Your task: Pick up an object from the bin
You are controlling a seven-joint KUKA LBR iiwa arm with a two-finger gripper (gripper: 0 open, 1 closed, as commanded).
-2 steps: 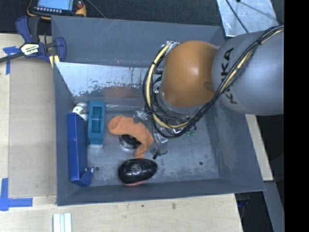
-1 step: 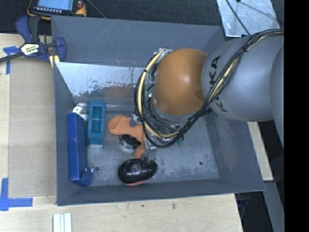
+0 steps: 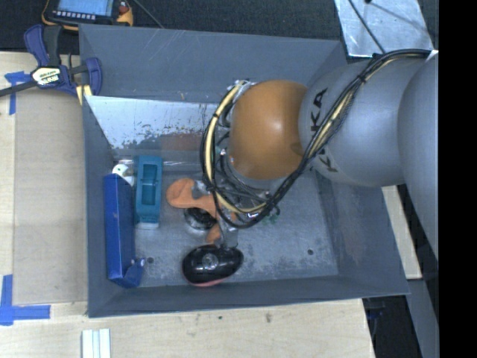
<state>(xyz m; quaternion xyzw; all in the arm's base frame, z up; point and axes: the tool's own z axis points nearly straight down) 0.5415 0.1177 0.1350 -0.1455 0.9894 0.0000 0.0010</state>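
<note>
Grey bin: end effector, grip unclear, above black oval object; arm reads KUKA.

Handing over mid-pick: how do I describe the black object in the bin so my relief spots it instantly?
In the grey bin, look midway along the wall nearest the view's bottom edge, just below the gripper. The black object lies there: the larger dark, glossy, rounded thing, unlike the orange lump above it and the blue bar at the left.
</note>
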